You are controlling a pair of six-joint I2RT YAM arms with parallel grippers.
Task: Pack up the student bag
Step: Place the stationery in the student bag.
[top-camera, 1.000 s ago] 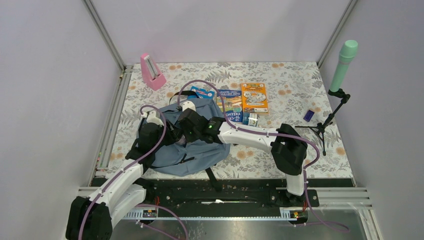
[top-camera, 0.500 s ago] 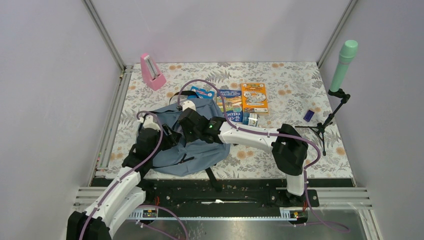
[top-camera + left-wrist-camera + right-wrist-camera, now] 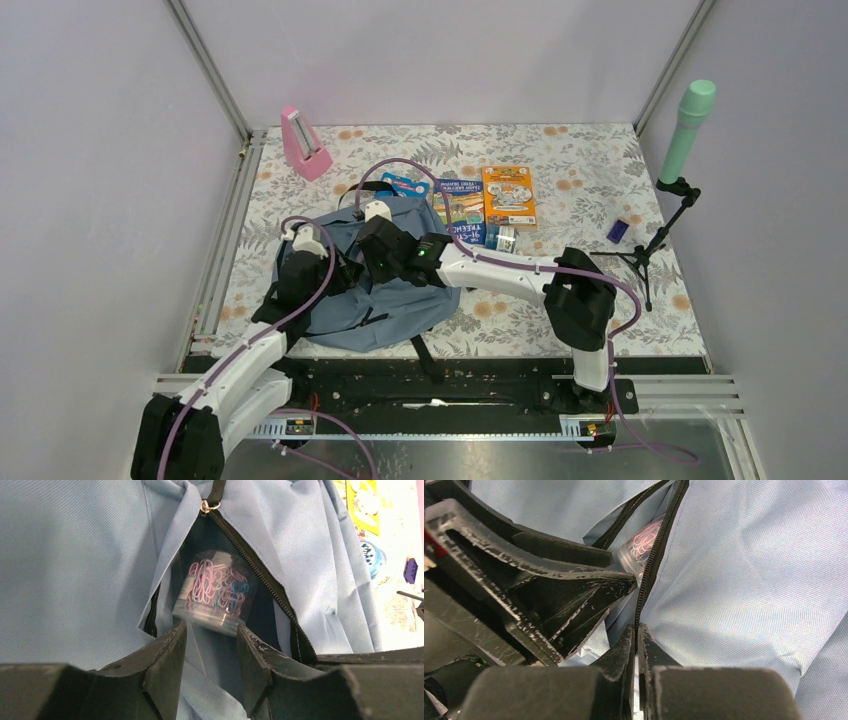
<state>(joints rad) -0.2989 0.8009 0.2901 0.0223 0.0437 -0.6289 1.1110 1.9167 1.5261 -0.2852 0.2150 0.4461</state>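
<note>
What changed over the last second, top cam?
Left gripper drew back slightly toward its base, then eased forward again; small net shift. It is open, clear tub of paper clips loose inside the student bag. Right gripper stayed, shut on the bag's zipper edge. Orange book, pink metronome unmoved.

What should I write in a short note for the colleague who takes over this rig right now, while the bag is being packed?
Left gripper: fingers open at the pocket mouth, holding nothing.
Right gripper: fingers shut on the zipper edge of the student bag, holding the pocket open.
Done: the jar of paper clips sits inside the open pocket.
Left: the blue book and orange book lie on the table beyond the bag, probably next to pack. The zipper is not closed.
</note>
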